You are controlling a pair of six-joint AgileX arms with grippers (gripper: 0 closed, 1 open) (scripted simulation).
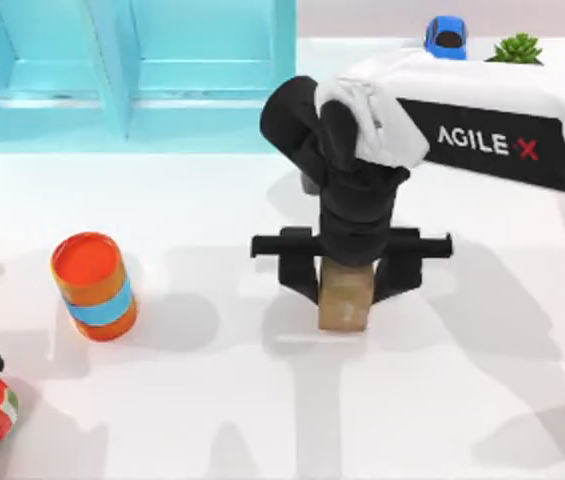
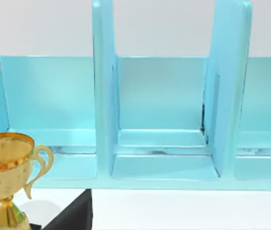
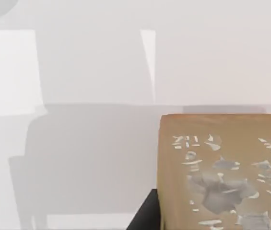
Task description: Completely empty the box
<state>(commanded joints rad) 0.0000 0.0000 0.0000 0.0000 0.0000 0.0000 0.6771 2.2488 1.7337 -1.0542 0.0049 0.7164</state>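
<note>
The box [image 1: 128, 70] sat at the surface's back left, compartments looking empty from above; the right gripper [image 1: 346, 285] had its jaws clamped on a tan block [image 1: 345, 300] mid-surface. Left wrist view: bare compartments, trophy [image 2: 5, 177] nearby. Right wrist view: block close up. Nearly done, I'd guess.

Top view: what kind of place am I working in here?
Probably a simulated tabletop test scene, not a real room: a plain white table, a light-blue compartmented box at the back, and scattered props like an orange can, a toy car and a gold trophy.
</note>
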